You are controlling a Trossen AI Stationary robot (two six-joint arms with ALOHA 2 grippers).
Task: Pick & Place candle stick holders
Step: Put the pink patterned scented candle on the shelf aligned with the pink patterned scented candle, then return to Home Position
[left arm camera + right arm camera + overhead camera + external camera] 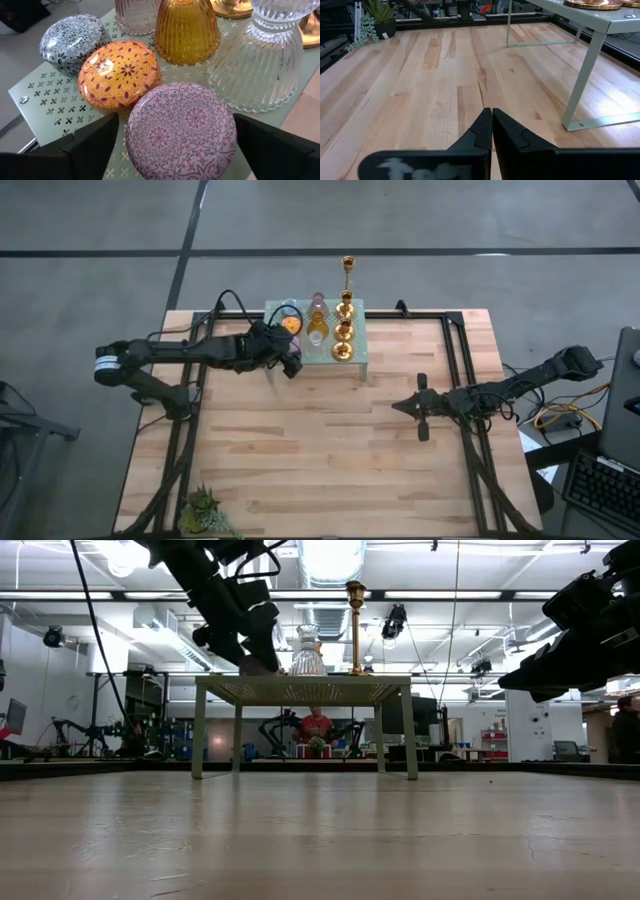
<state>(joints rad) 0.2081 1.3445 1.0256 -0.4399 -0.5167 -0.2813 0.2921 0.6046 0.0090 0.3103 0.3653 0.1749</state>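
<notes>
High view: my left gripper (291, 363) sits at the mint-green stand's (358, 352) left edge, fingers spread wide either side of a purple-patterned holder (181, 130), gripping nothing | orange holder (120, 74), amber glass holder (187, 30) and gold candlesticks (343, 330) share the stand | my right gripper (400, 406) hovers closed over bare desk (320, 460).

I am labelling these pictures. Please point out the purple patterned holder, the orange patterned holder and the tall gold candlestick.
purple patterned holder (181, 131): left wrist view, middle of its round top.
orange patterned holder (120, 75): left wrist view, middle of its top.
tall gold candlestick (354, 630): low view, middle of its stem.
</notes>
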